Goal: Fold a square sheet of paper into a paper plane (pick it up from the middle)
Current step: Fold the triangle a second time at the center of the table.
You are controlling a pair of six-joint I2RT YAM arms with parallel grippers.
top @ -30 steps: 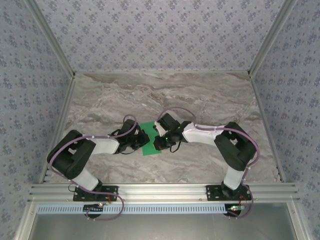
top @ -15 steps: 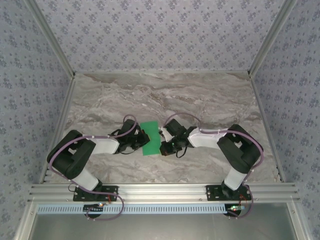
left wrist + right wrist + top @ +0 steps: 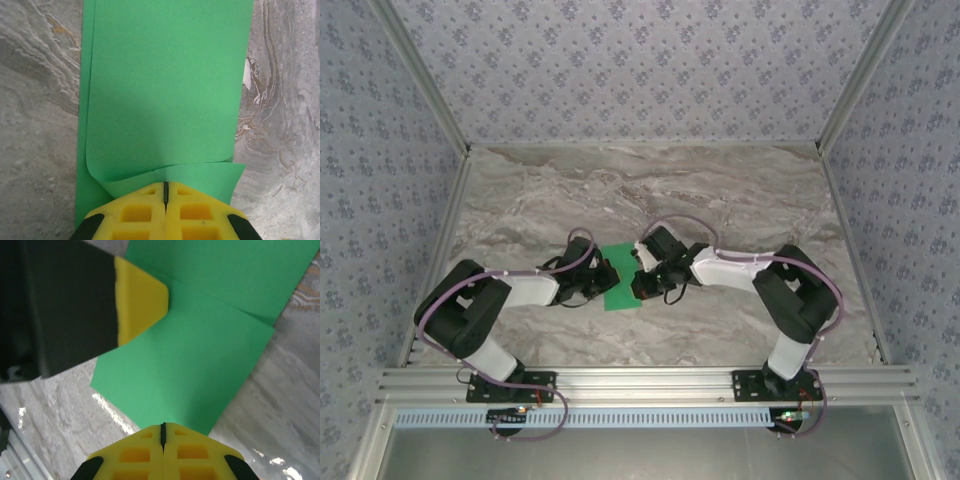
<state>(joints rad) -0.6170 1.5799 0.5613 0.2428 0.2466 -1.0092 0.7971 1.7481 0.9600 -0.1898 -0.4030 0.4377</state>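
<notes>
The square sheet of paper (image 3: 618, 278) is bright green and lies on the marble table between my two grippers, folded into a narrow strip. In the left wrist view its upper layer (image 3: 165, 90) curls over a lower flap. My left gripper (image 3: 165, 186) is shut, with its tips on that near flap, at the sheet's left edge (image 3: 604, 281). My right gripper (image 3: 162, 427) is shut too and sits at the sheet's right edge (image 3: 636, 284). The right wrist view shows the sheet (image 3: 200, 355) with a left fingertip (image 3: 142, 297) on it. A paper plane is out of view.
The marble table (image 3: 720, 190) stretches back to patterned walls on three sides. An aluminium rail (image 3: 650, 380) carrying both arm bases runs along the near edge. Bare marble lies behind and beside the sheet.
The right gripper pulled back to the right off the sheet half a second ago, then returned to its right edge. The left arm and the sheet have stayed put.
</notes>
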